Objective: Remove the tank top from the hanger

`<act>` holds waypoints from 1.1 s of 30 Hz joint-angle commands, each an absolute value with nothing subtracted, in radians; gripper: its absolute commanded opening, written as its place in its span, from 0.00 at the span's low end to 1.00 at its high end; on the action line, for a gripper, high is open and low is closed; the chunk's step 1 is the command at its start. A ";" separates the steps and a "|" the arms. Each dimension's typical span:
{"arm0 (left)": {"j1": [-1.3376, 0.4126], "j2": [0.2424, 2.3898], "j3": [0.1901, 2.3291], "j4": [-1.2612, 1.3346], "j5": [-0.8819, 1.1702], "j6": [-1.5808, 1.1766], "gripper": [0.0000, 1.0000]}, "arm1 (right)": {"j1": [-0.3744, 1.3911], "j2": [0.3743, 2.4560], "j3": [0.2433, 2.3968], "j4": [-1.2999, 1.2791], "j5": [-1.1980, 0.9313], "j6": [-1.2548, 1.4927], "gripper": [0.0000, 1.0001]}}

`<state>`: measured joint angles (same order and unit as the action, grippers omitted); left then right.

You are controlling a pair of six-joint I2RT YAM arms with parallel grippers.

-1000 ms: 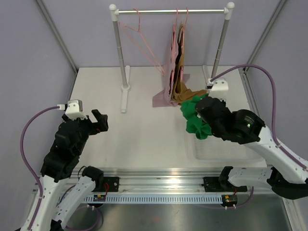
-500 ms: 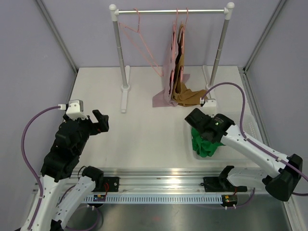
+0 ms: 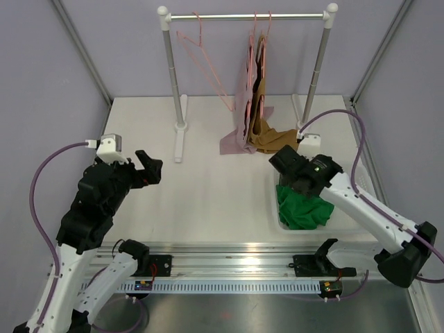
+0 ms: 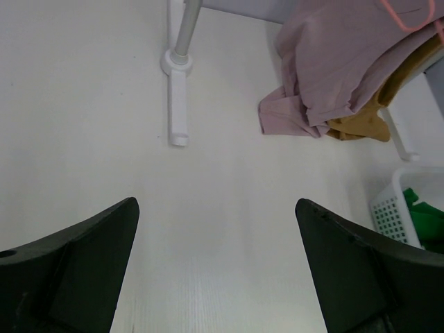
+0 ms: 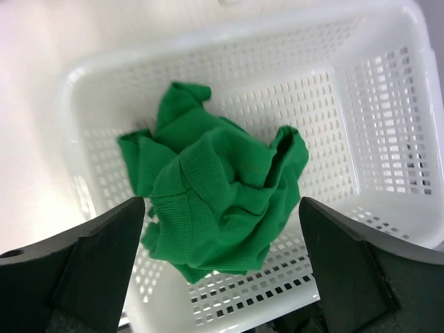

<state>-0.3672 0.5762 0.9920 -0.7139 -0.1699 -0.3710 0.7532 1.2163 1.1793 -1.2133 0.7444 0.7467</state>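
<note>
The green tank top (image 3: 303,211) lies crumpled inside the white mesh basket (image 3: 326,228) at the right, off any hanger. In the right wrist view the tank top (image 5: 215,187) sits on the basket floor (image 5: 388,139), free of both fingers. My right gripper (image 3: 296,184) (image 5: 220,208) hovers just above it, open and holding nothing. My left gripper (image 3: 148,171) (image 4: 216,202) stands open over bare table at the left. An empty pink hanger (image 3: 201,52) hangs on the rack rail (image 3: 243,15).
A pink garment (image 3: 244,104) and a mustard garment (image 3: 270,135) still hang from the rail on pink hangers, their ends draping onto the table. The rack's left post and foot (image 4: 178,104) stand ahead of the left gripper. Purple walls enclose the table.
My right gripper carried the green tank top down over the basket, then opened; the tank top now rests in the basket. The left arm edged slightly forward.
</note>
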 commanded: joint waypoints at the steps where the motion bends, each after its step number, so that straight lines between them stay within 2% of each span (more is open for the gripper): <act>1: -0.365 0.633 1.104 -0.646 -0.040 -0.420 0.99 | 0.747 1.083 1.282 -1.215 0.815 0.712 1.00; 5: -0.391 0.750 1.244 -0.612 0.029 -0.471 0.99 | 0.749 0.902 1.227 -1.004 0.666 0.563 0.99; 7: -0.463 0.810 1.304 -0.588 0.015 -0.477 0.99 | 0.747 0.867 1.198 -0.979 0.649 0.572 0.99; 10: -0.638 0.971 1.472 -0.598 -0.101 -0.450 0.99 | 0.749 0.832 1.175 -0.979 0.681 0.603 0.99; 14: -0.751 1.199 1.704 -0.618 -0.164 -0.390 0.99 | 0.747 0.773 1.169 -0.967 0.655 0.610 0.97; 19: -0.767 1.489 2.018 -0.617 -0.202 -0.333 0.99 | 0.747 0.674 1.146 -0.902 0.526 0.597 0.92; 24: -0.765 1.698 2.212 -0.562 -0.270 -0.252 0.98 | 0.749 0.627 1.105 -0.841 0.378 0.595 0.91; 29: -0.758 1.891 2.347 -0.447 -0.339 -0.178 0.91 | 0.747 0.611 1.074 -0.821 0.281 0.598 0.90; 33: -0.736 2.000 2.426 -0.394 -0.360 -0.155 0.75 | 0.749 0.595 1.051 -0.813 0.242 0.601 0.89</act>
<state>-0.7570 1.9507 2.3390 -0.5133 -0.2966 -0.2096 0.7509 0.6098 1.0603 -0.8604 0.3130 0.6064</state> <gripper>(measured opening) 0.780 0.894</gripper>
